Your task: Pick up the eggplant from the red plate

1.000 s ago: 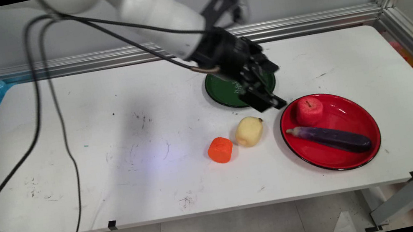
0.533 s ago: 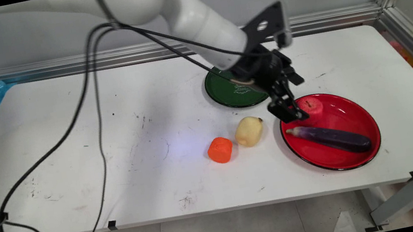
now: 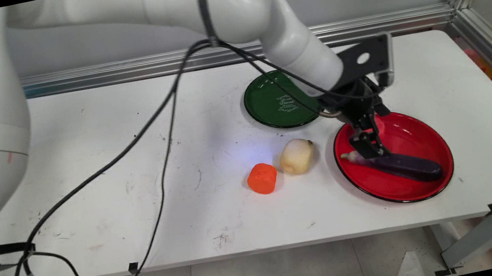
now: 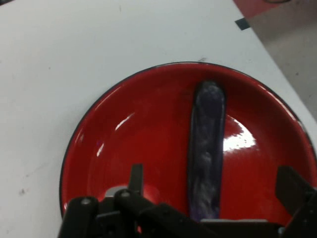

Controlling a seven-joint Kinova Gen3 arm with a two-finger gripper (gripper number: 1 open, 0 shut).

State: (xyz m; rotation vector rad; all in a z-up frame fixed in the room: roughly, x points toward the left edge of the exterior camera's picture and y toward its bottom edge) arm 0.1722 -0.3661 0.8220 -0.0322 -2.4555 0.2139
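Red plate: a glossy round red plate with a black rim (image 3: 401, 201), on the right half of the white tabletop (image 3: 123, 129), its rim close to the near edge.
Aubergine: here's the one to watch, a long dark purple aubergine (image 3: 403, 167) lying slantwise on the red plate, stalk end toward the plate's left rim, blunt end toward the tabletop's right edge.
Orange piece: a small blocky orange toy fruit (image 3: 263, 178), mid-tabletop, left of the plate and clear of it.
Yellow piece: a pale yellow rounded toy fruit (image 3: 297, 155), just beside the orange one, between it and the plate.
Gripper: the black two-finger gripper (image 3: 369, 149) is low over the plate. The hand view shows its fingers (image 4: 136, 178) spread wide, the aubergine (image 4: 205, 148) running between them. I can't tell if they touch it.
Behind the gripper: a red rounded toy fruit (image 3: 380, 126) on the plate's far side, mostly hidden.
Green plate: a dark green round plate (image 3: 270, 103), toward the far edge, nothing on it.
Risk, as I judge it: the fingers sit near the thin stalk end, so a grip there could let the heavy end sag or swing. The skin looks smooth, so it may slip. Pressing too low could strike or tip the plate. The red fruit is close enough to get nudged.
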